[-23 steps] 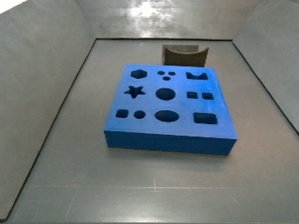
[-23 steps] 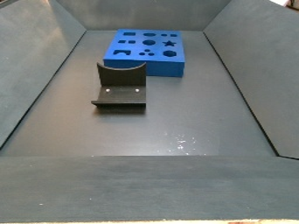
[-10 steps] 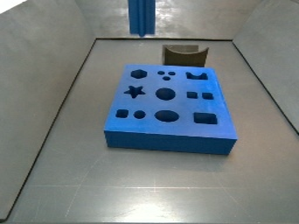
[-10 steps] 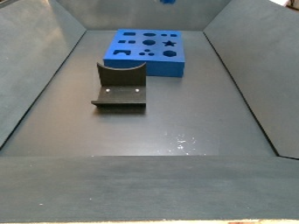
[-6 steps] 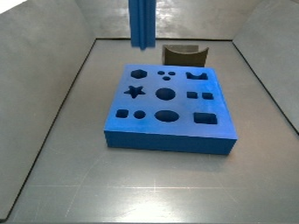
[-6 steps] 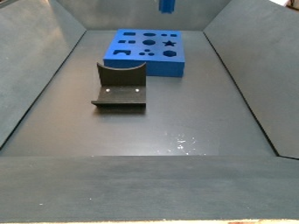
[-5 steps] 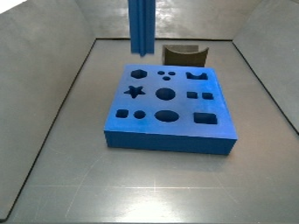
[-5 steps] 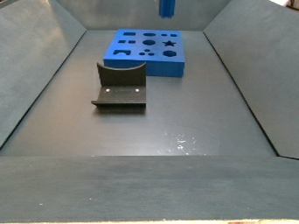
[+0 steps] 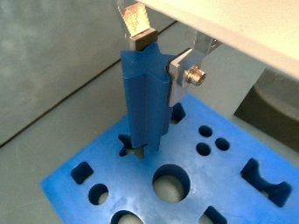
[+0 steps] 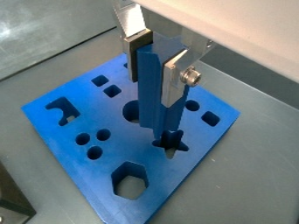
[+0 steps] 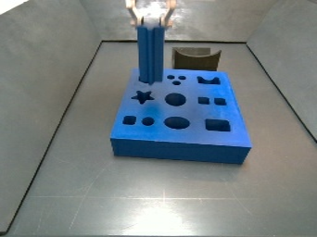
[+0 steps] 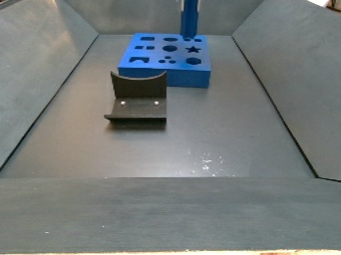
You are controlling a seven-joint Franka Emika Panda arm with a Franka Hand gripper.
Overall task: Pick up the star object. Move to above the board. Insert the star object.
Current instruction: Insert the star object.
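- Grey floor (image 11: pixel 148 199) with sloping grey walls fills both side views; the board (image 11: pixel 198 137) lies at the centre of a side view.
- At top centre there, the gripper (image 11: pixel 151 20) clamps the upper end of the star object (image 11: pixel 150 56), which hangs upright.
- Both wrist views show the rod's lower tip just over the star hole (image 10: pixel 172 143), 2 silver fingers (image 9: pixel 181 68) pressed against its sides.
- Beyond the board's far edge stands the fixture (image 12: pixel 136 100), top centre-right in a side view.

Claw (image 11: pixel 151 22) with star object (image 11: pixel 150 56) over board (image 11: pixel 186 130), open air around, fixture (image 12: pixel 138 98) well apart.
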